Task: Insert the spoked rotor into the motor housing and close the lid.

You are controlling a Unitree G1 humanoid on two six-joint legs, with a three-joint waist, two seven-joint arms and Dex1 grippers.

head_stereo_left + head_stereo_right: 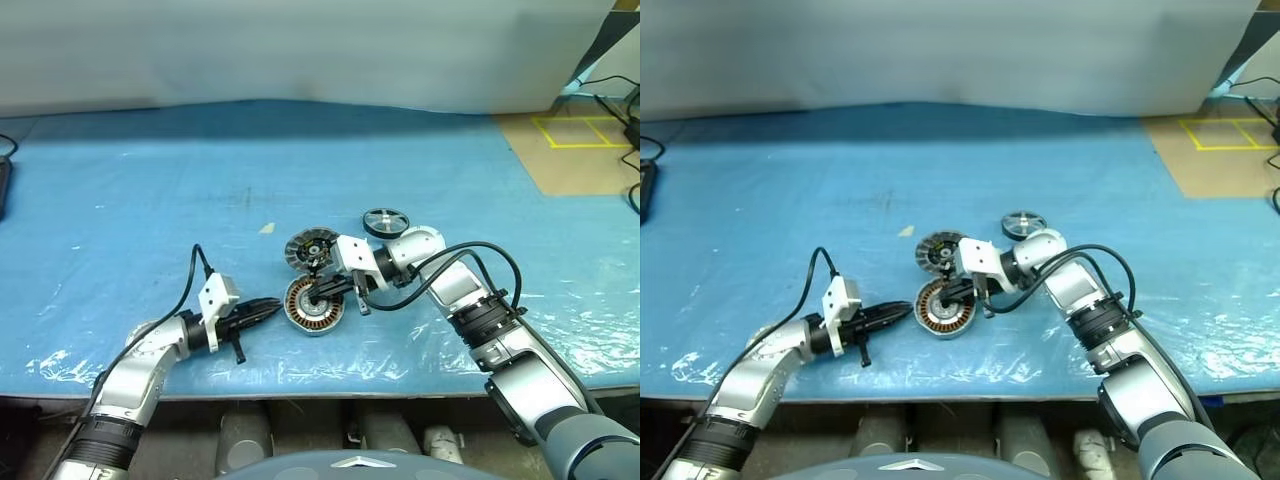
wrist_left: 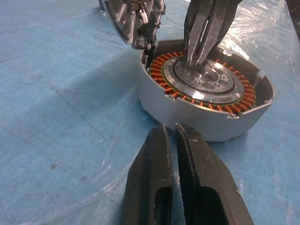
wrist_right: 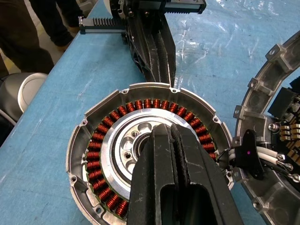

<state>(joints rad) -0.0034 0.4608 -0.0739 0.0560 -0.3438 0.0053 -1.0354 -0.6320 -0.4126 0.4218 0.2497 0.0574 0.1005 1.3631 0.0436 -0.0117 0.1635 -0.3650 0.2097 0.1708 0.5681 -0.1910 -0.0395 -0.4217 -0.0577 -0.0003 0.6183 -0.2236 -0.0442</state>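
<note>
Left eye view: my right tool [image 1: 322, 291] reaches in from the right with its two black fingers pressed together, tips down over the pale centre of the motor housing [image 1: 315, 306]. The right wrist view shows the same thing from above, my closed fingers [image 3: 173, 187] lying across the silver hub inside the ring of copper windings, holding nothing that I can make out.

The motor housing sits open on the blue tabletop [image 1: 150, 190], near its front edge. The lid [image 1: 308, 249] lies just behind it, tilted up on its edge against the housing's far rim, and white wires run between the two. The spoked rotor [image 1: 386, 222] rests flat on the tabletop, behind my right wrist and apart from the housing.

My left tool [image 1: 262, 313] points level toward the housing from the left, its tips close to the housing's wall but not touching it. Its fingers [image 2: 154, 178] stand nearly together with only a thin slit between them, and they grip nothing.
</note>
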